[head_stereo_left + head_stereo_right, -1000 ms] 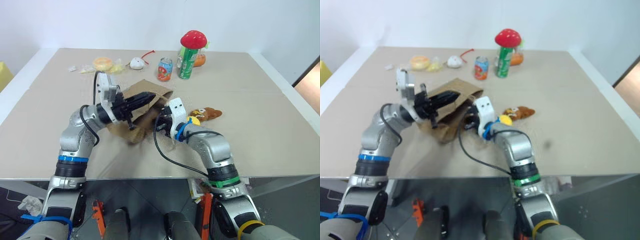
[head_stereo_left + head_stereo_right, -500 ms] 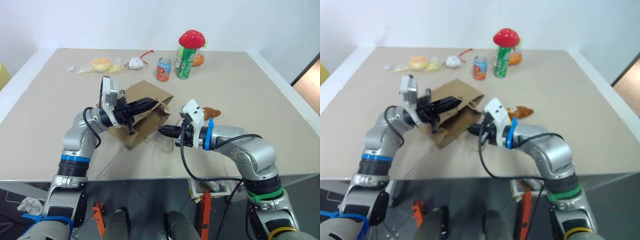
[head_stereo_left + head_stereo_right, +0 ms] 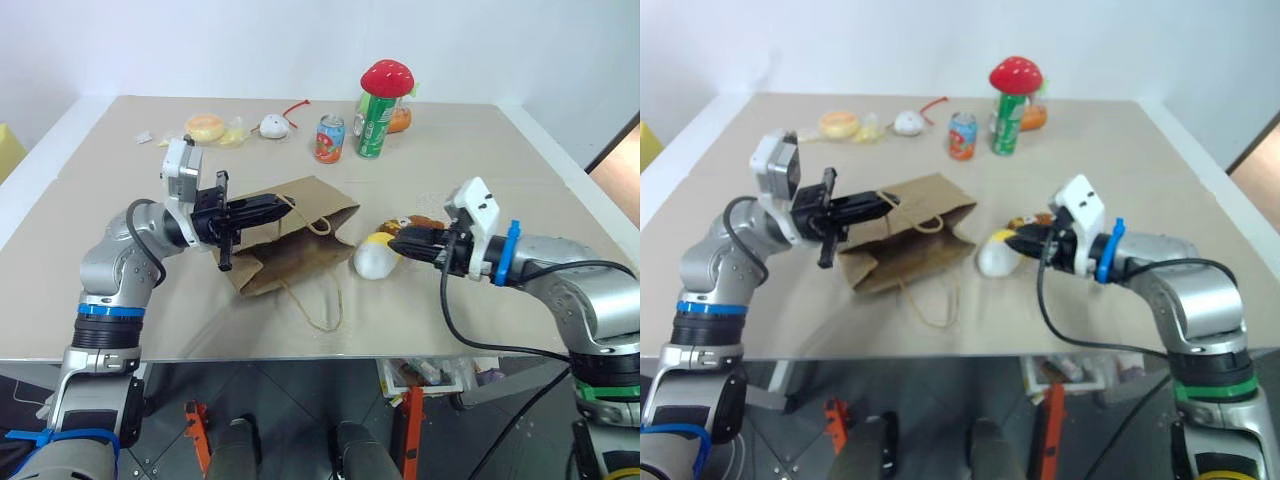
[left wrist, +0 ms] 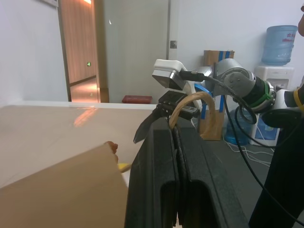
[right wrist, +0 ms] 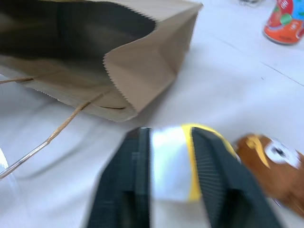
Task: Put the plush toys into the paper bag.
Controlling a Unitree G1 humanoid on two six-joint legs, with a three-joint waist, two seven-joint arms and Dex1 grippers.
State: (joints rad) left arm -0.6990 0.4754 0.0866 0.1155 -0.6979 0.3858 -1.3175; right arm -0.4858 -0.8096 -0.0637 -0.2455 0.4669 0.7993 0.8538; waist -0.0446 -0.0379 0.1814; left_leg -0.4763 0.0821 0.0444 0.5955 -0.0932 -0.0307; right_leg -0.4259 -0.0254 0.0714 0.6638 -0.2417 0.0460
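Note:
The brown paper bag (image 3: 300,240) lies on its side on the table, its dark mouth (image 5: 80,28) facing the toys. My left gripper (image 3: 283,205) is shut on one of its twisted cord handles (image 4: 190,97) and holds that edge up. The white egg-shaped plush toy with a yellow end (image 3: 372,258) lies just right of the bag. My right gripper (image 3: 398,243) points at it with its fingers (image 5: 137,166) slightly apart, not yet around the toy (image 5: 171,161). The brown bear plush (image 3: 425,222) lies right behind the white one.
At the back of the table stand a soda can (image 3: 329,138) and a green can (image 3: 372,125) with a red mushroom item (image 3: 387,77) on top. Further left lie a white round thing with a red cord (image 3: 272,125) and a yellow bun (image 3: 205,127). The bag's other handle (image 3: 320,300) trails toward the front edge.
My right arm has swung to the right, away from the bag's mouth, and its fingers have opened a little near the white toy. The left gripper has drawn back to the left, still holding the handle.

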